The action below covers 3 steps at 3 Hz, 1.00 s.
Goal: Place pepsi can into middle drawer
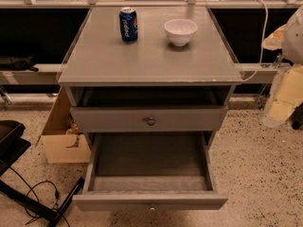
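Observation:
The pepsi can (128,24) is dark blue with white lettering and a silver top. It stands upright on the grey cabinet top (142,56), at the back left of centre. The middle drawer (150,164) is pulled out wide, and its shallow tray holds nothing. Its small knob (151,207) shows on the front edge. The upper drawer (149,119), with a round knob, is only slightly out. My gripper is in view at the right edge; no fingers show near the can or the drawer.
A white bowl (180,31) stands right of the can on the cabinet top. A cardboard box (64,136) sits on the floor at the left, with black gear and cables (28,193) in front of it. Pale, yellowish shapes (286,79) fill the right edge.

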Each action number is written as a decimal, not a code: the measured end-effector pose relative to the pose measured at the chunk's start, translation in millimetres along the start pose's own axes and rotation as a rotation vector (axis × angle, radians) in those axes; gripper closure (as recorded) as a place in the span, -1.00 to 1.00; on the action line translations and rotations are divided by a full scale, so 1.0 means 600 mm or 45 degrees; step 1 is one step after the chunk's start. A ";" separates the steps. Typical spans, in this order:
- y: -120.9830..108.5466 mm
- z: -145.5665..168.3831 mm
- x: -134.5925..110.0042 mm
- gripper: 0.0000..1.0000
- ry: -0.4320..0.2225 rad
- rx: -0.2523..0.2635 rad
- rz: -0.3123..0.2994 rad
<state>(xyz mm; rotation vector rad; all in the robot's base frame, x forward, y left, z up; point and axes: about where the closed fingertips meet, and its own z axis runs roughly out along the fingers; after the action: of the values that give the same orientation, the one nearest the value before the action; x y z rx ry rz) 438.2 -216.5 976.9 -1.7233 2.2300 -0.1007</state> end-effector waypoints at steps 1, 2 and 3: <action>0.000 -0.012 0.003 -1.00 -0.008 0.010 0.007; 0.000 -0.043 0.010 -1.00 -0.032 0.037 0.025; -0.046 -0.056 0.021 -1.00 -0.203 0.095 0.142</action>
<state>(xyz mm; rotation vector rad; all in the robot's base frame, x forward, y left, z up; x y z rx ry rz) 451.1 -240.6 1012.8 -1.5101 2.1714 -0.0194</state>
